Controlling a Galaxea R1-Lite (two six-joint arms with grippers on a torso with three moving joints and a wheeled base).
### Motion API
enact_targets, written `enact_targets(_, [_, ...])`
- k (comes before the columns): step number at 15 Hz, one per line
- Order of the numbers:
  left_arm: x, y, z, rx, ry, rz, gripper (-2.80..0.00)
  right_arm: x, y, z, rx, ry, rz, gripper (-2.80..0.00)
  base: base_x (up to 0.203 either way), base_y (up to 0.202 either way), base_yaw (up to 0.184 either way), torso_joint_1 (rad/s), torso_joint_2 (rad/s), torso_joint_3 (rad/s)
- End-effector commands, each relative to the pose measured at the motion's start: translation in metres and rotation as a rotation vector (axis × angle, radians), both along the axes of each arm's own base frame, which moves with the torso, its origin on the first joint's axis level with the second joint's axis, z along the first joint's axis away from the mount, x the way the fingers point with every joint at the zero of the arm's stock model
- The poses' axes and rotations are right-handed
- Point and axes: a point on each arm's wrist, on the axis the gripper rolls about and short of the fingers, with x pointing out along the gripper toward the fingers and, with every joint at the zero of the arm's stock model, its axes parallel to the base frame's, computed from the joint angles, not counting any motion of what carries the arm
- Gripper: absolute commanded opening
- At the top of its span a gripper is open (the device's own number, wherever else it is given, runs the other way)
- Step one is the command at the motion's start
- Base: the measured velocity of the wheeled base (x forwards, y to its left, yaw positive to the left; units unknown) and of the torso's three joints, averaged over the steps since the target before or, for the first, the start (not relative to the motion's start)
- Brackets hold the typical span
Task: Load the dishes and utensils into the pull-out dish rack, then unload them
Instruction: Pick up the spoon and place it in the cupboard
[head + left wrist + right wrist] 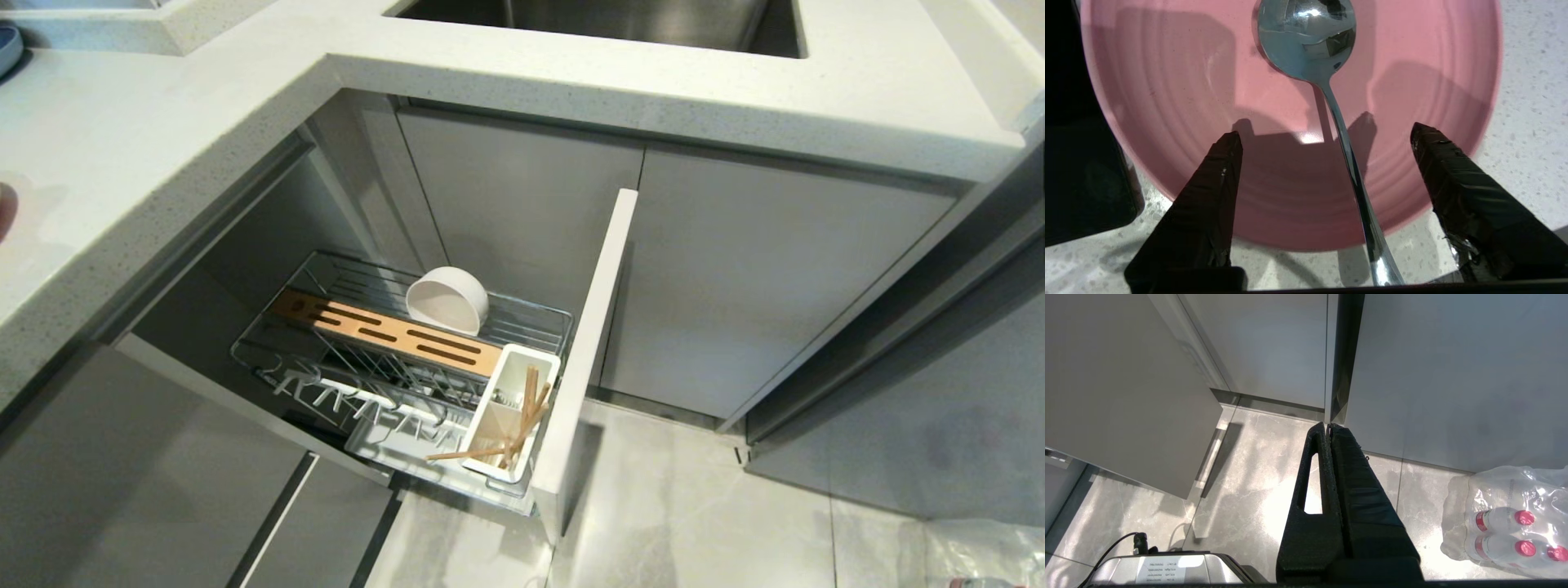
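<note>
Two wide-spread fingers [1216, 196] of the left hand [1327, 134] straddle the spoon [1306, 36], gripping nothing, probably just set in the pink bowl [1167, 102].

White speckled countertop [1527, 81] carries pink bowl [1180, 102], spoon [1310, 36] lying in it, handle over rim. Pull-out dish rack [522, 314] holds off-white bowl [447, 300], chopsticks [522, 425] in utensil cup [498, 384].
</note>
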Motion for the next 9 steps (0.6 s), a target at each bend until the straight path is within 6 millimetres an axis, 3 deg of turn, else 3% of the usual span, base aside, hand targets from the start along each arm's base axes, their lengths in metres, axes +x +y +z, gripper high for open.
enact_targets(1, [0.0056, 0.0036, -0.0038, -0.016, 0.02, 0.002, 0.0, 0.0001, 0.0, -0.0004, 0.0, 0.001, 0.0, -2.8, 0.0, 0.0, 0.0, 0.0, 0.0, 0.0])
enact_targets(9, [0.0097, 0.0056, -0.0075, -0.021, 0.039, -0.005, 0.0, 0.0001, 0.0, -0.0004, 0.0, 0.001, 0.0, -2.8, 0.0, 0.0, 0.0, 0.0, 0.0, 0.0])
